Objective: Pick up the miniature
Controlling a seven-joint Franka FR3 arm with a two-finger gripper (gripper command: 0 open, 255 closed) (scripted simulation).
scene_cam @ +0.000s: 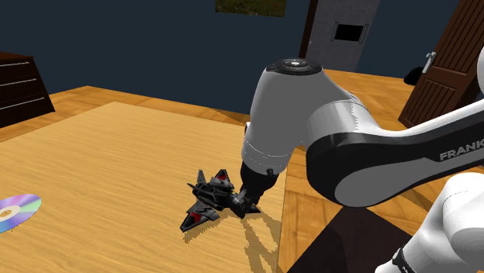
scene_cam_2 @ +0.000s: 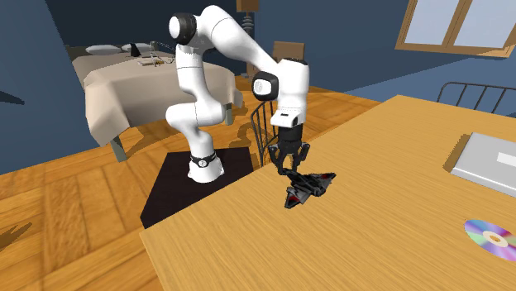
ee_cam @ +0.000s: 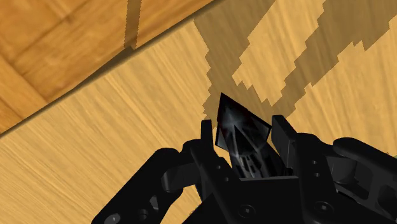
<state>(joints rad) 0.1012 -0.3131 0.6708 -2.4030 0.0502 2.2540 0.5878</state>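
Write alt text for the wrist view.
The black tool clasps the pointed end of a dark toy plane lying on a light wooden table. Jagged shadows fall on the table ahead, and beyond its edge is a darker wood floor.

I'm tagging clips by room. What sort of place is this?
Likely a bedroom: a bed with a beige cover, a dark wooden chest of drawers and a wood-framed window.

Watching from my remote station, I can read one piece of lettering. Pale capitals spelling "FRANK" stand on the dark link of the arm (scene_cam: pixel 388 155), at the right edge of the shoulder view about halfway down. The frame's edge cuts the word off there. The letters climb slightly toward the right.
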